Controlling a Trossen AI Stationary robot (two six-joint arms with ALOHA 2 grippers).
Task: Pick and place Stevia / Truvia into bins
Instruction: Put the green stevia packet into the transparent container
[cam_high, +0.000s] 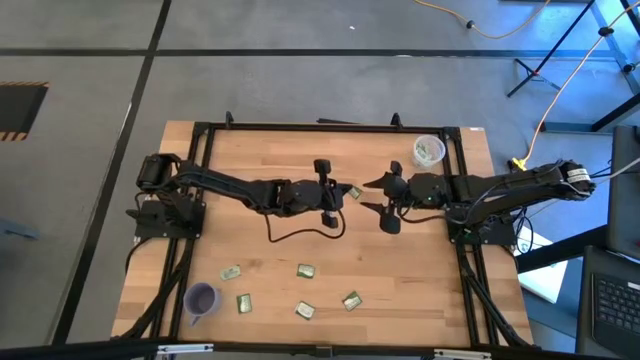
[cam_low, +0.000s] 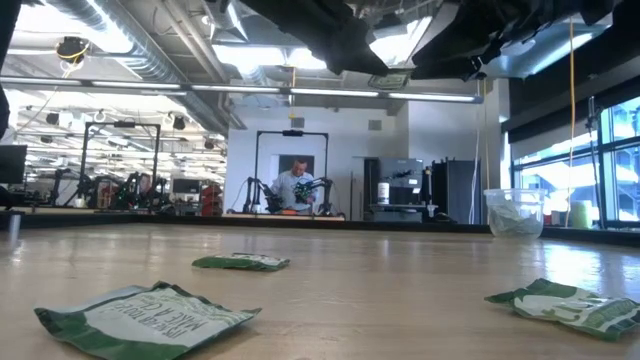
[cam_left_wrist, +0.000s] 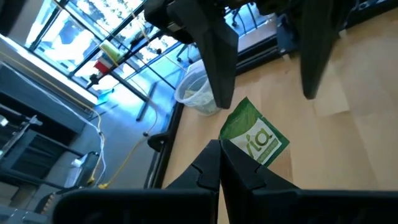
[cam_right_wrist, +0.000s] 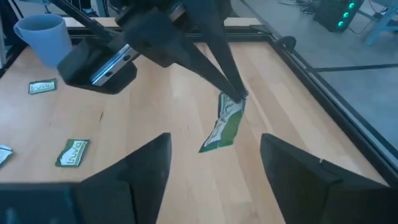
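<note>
A Truvia sachet (cam_high: 355, 193) is pinched in the clenched left gripper (cam_high: 345, 194) above table centre, offered to the right gripper (cam_high: 386, 198), spread wide at its 3 o'clock. A handover seems underway; closing on the sachet, then carriage to the translucent cup (cam_high: 428, 151) at 1 o'clock, is called for.

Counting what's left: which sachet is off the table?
The sachet pinched in the left end effector, mid-table; the other five lie flat near the purple cup.

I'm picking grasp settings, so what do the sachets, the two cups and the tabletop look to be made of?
The sachets look like thin printed paper or film, crinkled and matte. The translucent cup seems thin plastic, since its contents show through. The purple cup looks like opaque matte plastic. The tabletop looks like pale jointed wood planks with visible grain.
</note>
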